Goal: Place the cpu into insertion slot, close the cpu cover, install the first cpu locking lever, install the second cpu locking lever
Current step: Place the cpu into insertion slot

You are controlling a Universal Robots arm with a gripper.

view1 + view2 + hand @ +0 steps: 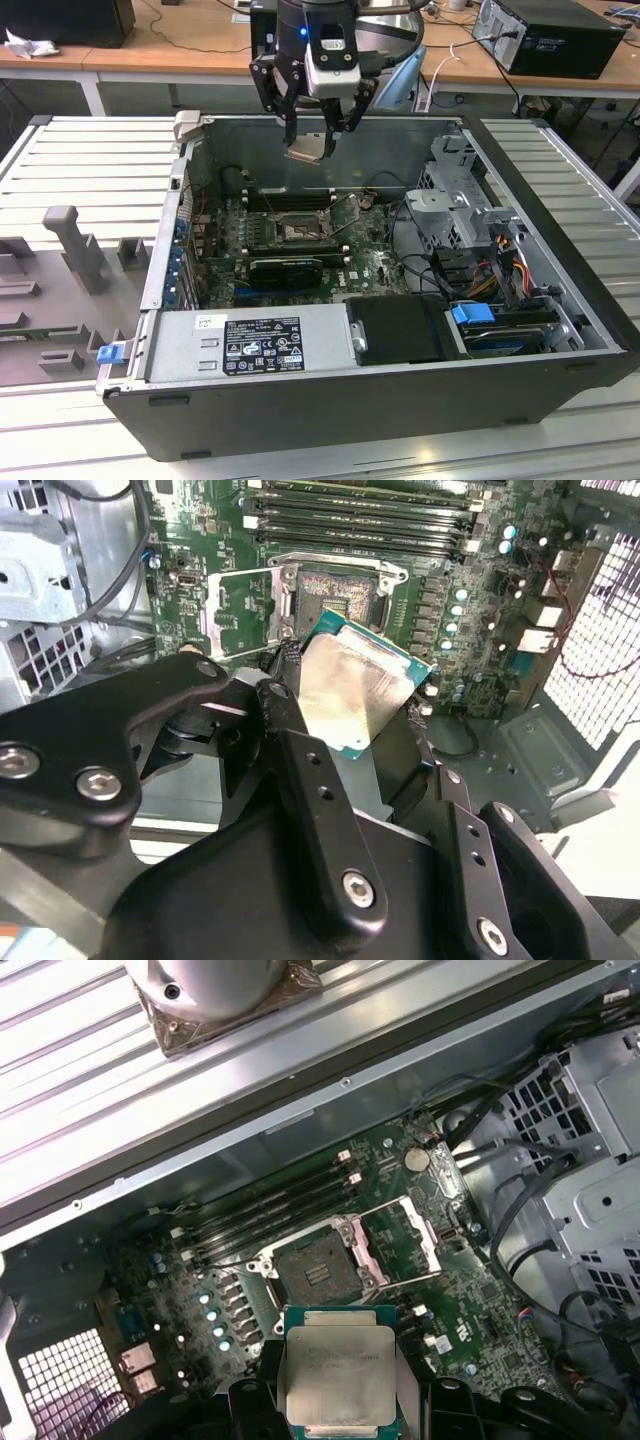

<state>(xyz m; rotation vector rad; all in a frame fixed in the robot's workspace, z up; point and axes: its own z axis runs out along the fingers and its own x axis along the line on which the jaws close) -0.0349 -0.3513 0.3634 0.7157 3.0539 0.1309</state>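
- Above the open black-and-grey computer case, which lies on its side on the ribbed aluminium surface, the arm's black gripper hangs near the case's far wall.
- Jaws: clamped on the small flat square cpu with a pale silvery face and green border, one jaw on each of two opposite edges.
- Cpu position: held in the air over the green circuit board, clear of it. It sits tilted in the exterior view.
- Cpu relative to socket: in the first wrist view the chip appears just beside the socket and apart from it.
- Square insertion slot with dark centre and silvery metal rim: uncovered, its dark contact field exposed.
- Thin silvery-grey square cpu cover with a square middle cut-out: swung open to one side of the slot, joined to it along one edge.
- Long narrow black memory slots: run parallel along another side of the slot, close to it.
- Long black finned block: mounted on the board near the slot, on the side away from the gripper.
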